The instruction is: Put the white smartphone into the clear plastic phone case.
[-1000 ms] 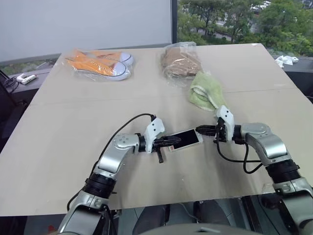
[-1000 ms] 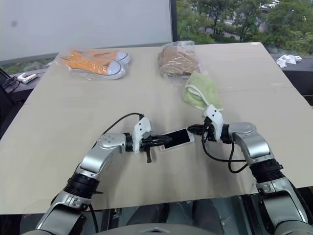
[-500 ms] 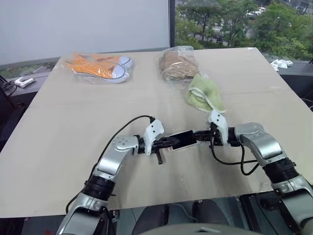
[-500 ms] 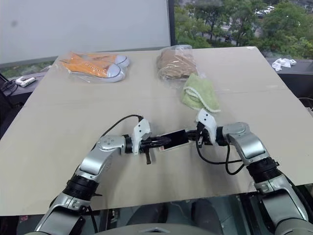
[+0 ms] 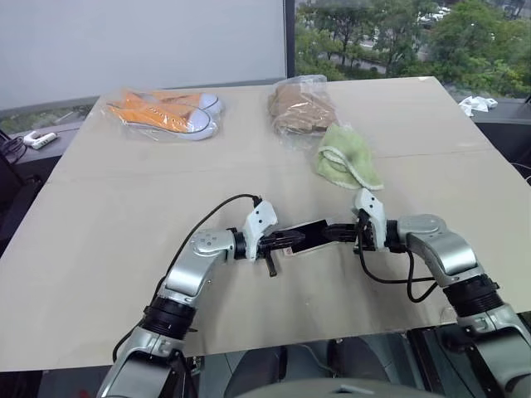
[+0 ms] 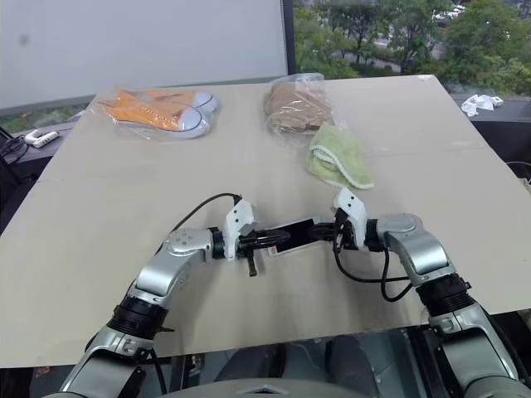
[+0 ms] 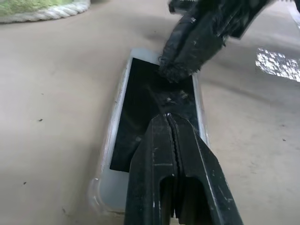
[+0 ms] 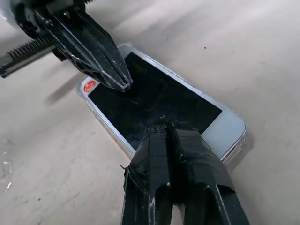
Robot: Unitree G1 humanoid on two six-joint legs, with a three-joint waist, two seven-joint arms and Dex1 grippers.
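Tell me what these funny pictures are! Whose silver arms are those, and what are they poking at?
Those arms belong to a robot. Two pictures come from cameras in its head, looking down at a table. Two more come from little cameras on its wrists, very close up. Each arm ends in a black claw with two fingers. The left claw and the right claw are both shut, and their tips are over a white smartphone lying flat on the table. A see-through rim runs around the phone's edge: that looks like the clear plastic phone case. Neither claw grips anything. Farther back lie orange sneakers in a bag, a brown bundle in a clear bag and a green towel.
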